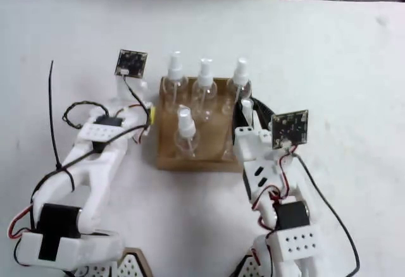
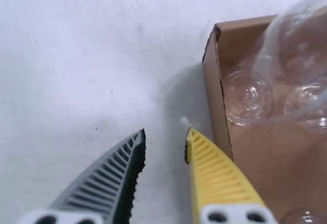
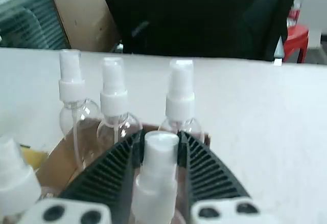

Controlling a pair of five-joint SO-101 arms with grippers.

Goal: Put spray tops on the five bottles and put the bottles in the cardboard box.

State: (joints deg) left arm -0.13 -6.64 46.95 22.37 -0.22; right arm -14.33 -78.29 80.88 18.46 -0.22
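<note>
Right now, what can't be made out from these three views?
1. The fifth bottle: in the right wrist view its body is hidden behind the right gripper, so whether it stands on the box floor is unclear.
2. The cardboard box: in the high view its right wall is covered by the right arm.
3. The bottles in the left wrist view: blurred and cut off by the frame edge, so their count is unclear.

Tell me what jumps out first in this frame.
The cardboard box at mid-table holds four capped bottles, three in a back row. The right gripper clasps the spray top of a fifth bottle at the box's right edge; the left gripper is open beside the box's left wall.
</note>
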